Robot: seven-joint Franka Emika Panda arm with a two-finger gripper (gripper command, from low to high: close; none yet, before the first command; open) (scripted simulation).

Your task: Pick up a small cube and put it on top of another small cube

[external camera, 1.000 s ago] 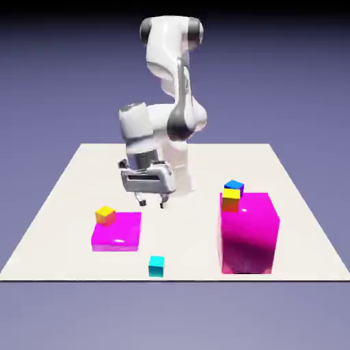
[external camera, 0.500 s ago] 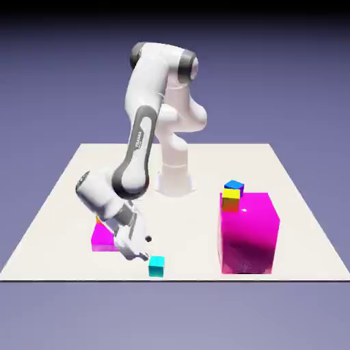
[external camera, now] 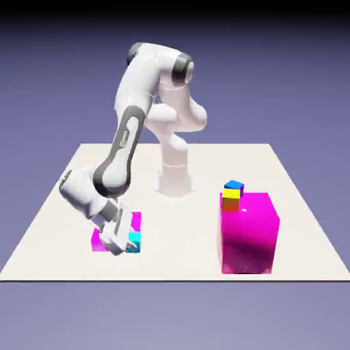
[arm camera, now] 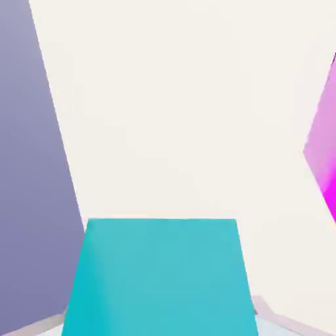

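Gripping the small cyan cube point(external camera: 133, 241), the end effector point(external camera: 123, 240) sits in front of the low magenta block point(external camera: 135, 221), above the surface point(external camera: 287, 205).

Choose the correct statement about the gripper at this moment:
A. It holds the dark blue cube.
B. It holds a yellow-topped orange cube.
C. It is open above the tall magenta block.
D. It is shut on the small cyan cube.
D: the gripper is low by the flat magenta block, and the cyan cube fills the space between its fingertips in the hand view.
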